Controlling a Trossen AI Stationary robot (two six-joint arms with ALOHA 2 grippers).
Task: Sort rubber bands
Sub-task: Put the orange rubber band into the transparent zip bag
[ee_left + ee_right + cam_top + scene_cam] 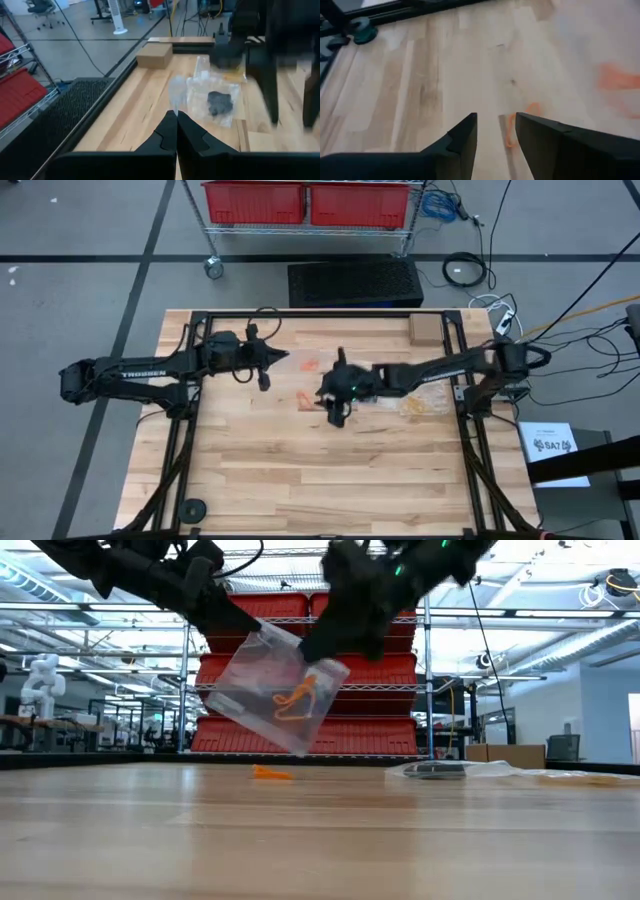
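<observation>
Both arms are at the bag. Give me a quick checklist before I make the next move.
1. Left gripper hold on the clear bag: ok, fingers shut on a top corner and the bag hangs above the table.
2. Right gripper hold: not ok, its fingers are apart beside the bag's other top corner.
3. Bag mouth open: cannot tell.
4. Orange bands in the bag: ok, they show inside.
5. All orange bagged: not ok, a loose orange band lies on the table.
</observation>
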